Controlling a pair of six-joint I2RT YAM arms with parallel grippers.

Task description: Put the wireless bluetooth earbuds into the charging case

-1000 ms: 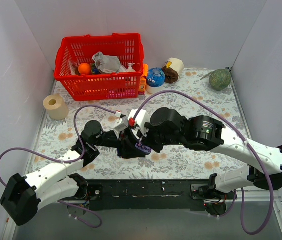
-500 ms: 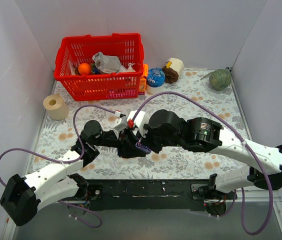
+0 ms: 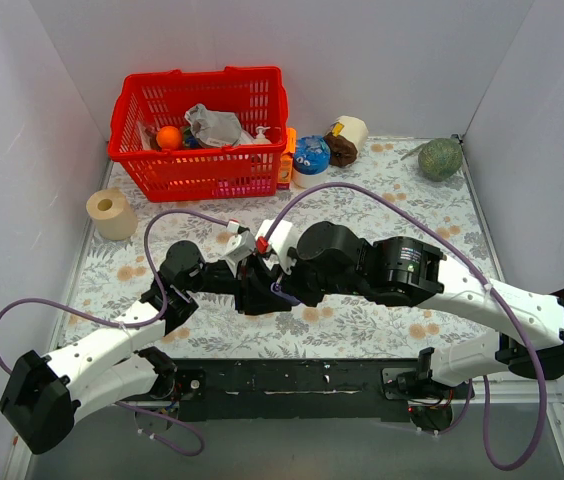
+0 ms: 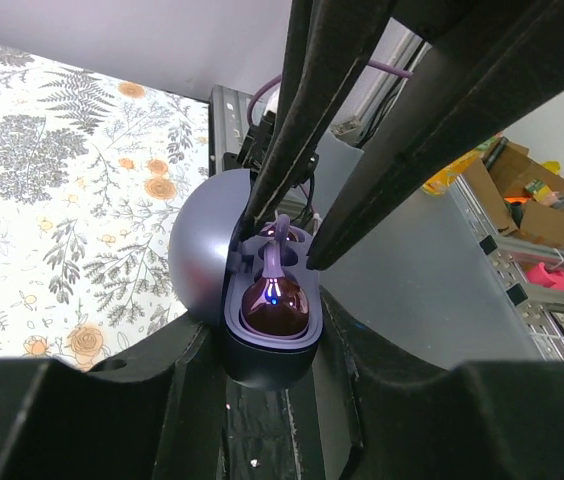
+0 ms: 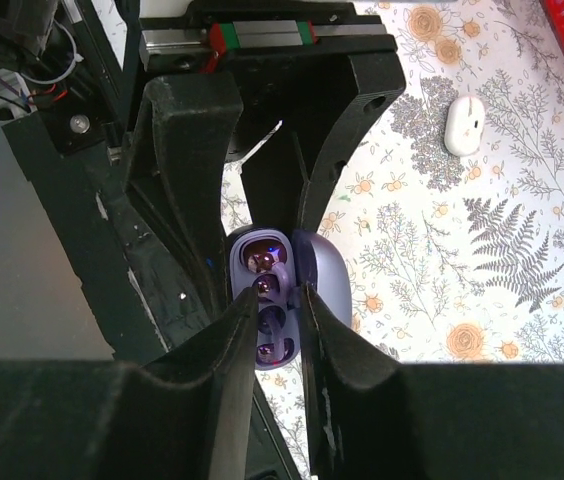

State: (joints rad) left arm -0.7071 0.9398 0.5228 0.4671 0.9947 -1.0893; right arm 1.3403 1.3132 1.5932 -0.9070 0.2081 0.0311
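Observation:
The charging case (image 4: 202,255), a lavender pebble with its lid open, is held between my left gripper's (image 4: 267,375) black fingers. One shiny purple earbud (image 4: 274,305) sits in the near well. My right gripper (image 4: 282,235) reaches down from above, its fingers nearly closed round the second earbud (image 4: 282,230) at the far well. In the right wrist view the case (image 5: 324,280) lies between my right gripper's (image 5: 280,298) tips, with one earbud (image 5: 262,259) seated and the other earbud (image 5: 267,349) low between the fingers. In the top view both grippers meet at the case (image 3: 280,291).
A red basket (image 3: 202,135) with several items stands at the back left. A paper roll (image 3: 110,212) is at the left edge, and a blue ball (image 3: 311,154), another roll (image 3: 350,131) and a green lump (image 3: 440,158) are at the back. A small white object (image 5: 463,124) lies on the floral cloth.
My right gripper has shifted slightly left and closer onto the case. The left arm holds the case nearly still.

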